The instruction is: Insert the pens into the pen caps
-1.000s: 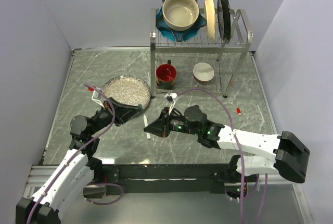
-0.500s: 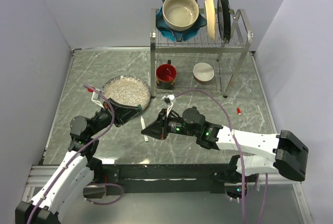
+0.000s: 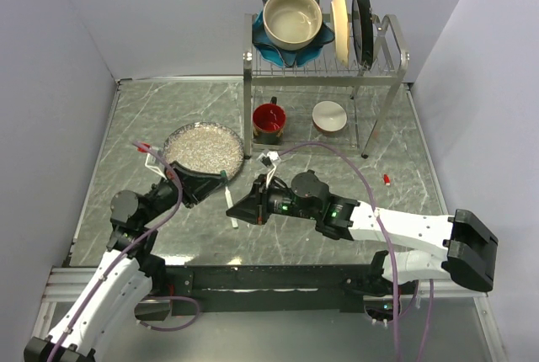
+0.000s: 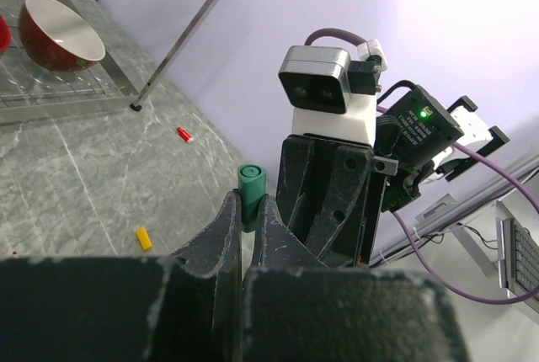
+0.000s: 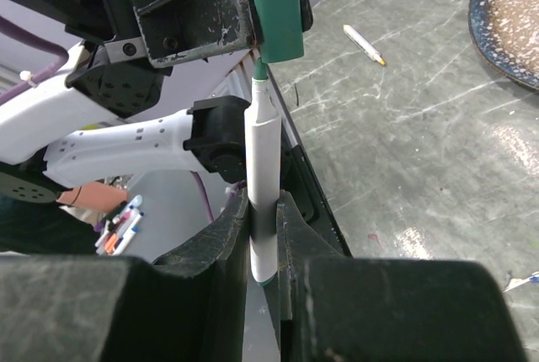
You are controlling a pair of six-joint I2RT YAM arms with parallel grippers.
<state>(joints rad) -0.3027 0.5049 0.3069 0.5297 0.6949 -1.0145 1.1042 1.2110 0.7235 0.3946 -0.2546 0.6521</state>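
**Top view.** The left claw (image 3: 221, 182) and the right claw (image 3: 237, 207) meet over the table (image 3: 160, 109), just in front of the speckled plate (image 3: 205, 146). A white pen (image 3: 235, 220) projects from the right claw. The alignment of pen and cap is too small to judge here. A red cap (image 3: 386, 179) lies well apart, to the right of the dish rack (image 3: 396, 67). No writing can be read.

**Left wrist view.** The left claw (image 4: 251, 210) is pressed onto a green cap (image 4: 250, 183), which stands upright with its end clear of the fingers. Risk: the cap is held by its lower part only, so a sideways push from the pen could tilt it or twist it out. A yellow cap (image 4: 145, 238) and the red cap (image 4: 184, 134) lie loose on the table beyond. No label is legible.

**Right wrist view.** The right claw (image 5: 261, 210) pinches the pen (image 5: 263, 151) low on its barrel. The green tip points up, just beneath the mouth of the green cap (image 5: 275, 8), and appears off to the left of its centre.

Risks:
- Much of the barrel stands unsupported above the fingers.
- If the tip meets the rim off centre, the pen may lever sideways or slide down through the grip.
- The cap may then be knocked free.

A second pen (image 5: 364, 45) lies on the table. No print can be read on either barrel.
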